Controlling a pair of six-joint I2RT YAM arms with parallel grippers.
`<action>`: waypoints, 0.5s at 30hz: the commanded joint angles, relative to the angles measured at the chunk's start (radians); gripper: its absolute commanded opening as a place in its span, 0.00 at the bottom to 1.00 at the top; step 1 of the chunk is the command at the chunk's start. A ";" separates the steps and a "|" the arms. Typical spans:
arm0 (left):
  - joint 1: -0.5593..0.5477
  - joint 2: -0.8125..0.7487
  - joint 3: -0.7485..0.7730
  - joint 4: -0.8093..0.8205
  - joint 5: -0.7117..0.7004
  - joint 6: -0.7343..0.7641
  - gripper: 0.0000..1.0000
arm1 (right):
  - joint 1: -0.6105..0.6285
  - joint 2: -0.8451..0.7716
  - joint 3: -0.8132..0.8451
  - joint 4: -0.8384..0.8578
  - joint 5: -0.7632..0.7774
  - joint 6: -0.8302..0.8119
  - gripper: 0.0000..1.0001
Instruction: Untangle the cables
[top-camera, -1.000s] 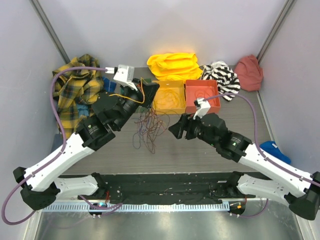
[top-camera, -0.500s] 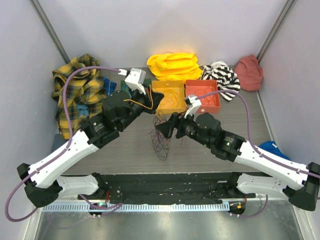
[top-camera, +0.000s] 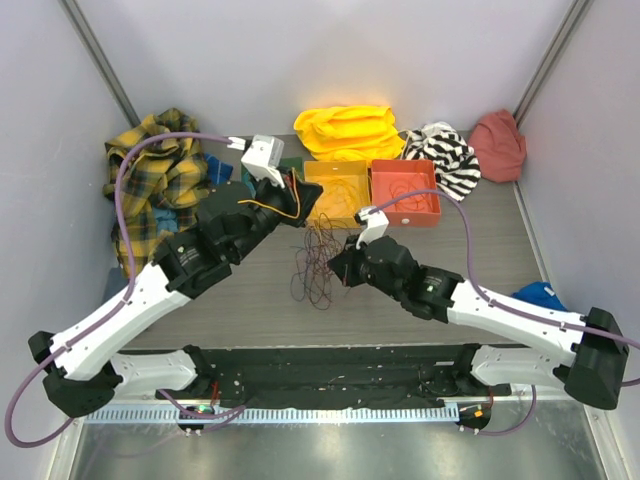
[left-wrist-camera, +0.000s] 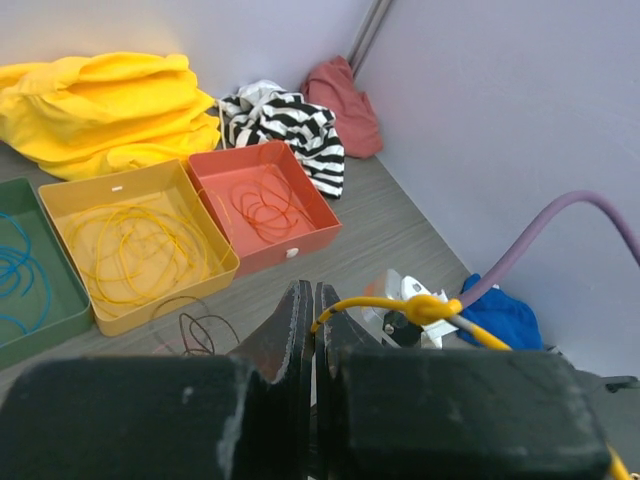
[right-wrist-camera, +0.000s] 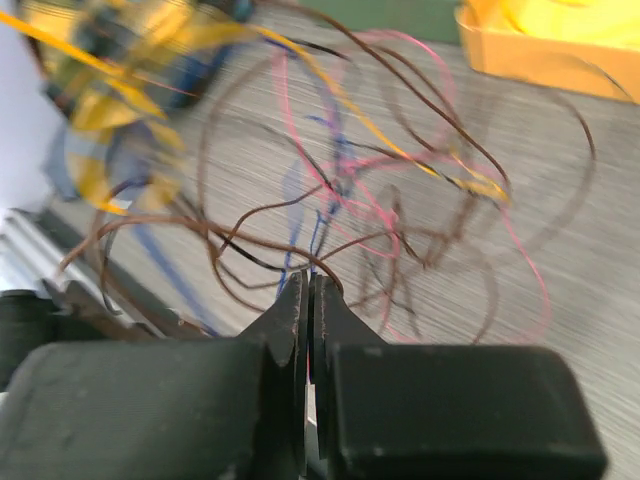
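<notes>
Now the left gripper (top-camera: 306, 200) and the right gripper (top-camera: 336, 268) are both clamped tight on strands of the cables (top-camera: 316, 262), mid-way across the table (top-camera: 490, 262).

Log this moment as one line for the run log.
task: untangle cables | left hand: shut on yellow strand | right hand: shut on dark strands | cables: tangled, between hands

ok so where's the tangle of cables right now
Top view: the cables lie mid-table, just on the near side of the yellow tray, between the left gripper and the right gripper, which is shut on some strands.
</notes>
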 joint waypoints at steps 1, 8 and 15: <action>0.002 -0.050 0.097 -0.011 -0.059 0.026 0.00 | -0.003 -0.108 -0.063 0.016 0.120 0.022 0.01; 0.002 -0.056 0.190 -0.058 -0.085 0.075 0.00 | -0.020 -0.241 -0.205 -0.024 0.154 0.073 0.01; 0.003 -0.009 0.238 -0.074 -0.063 0.078 0.00 | -0.015 -0.301 -0.137 0.077 0.050 0.029 0.72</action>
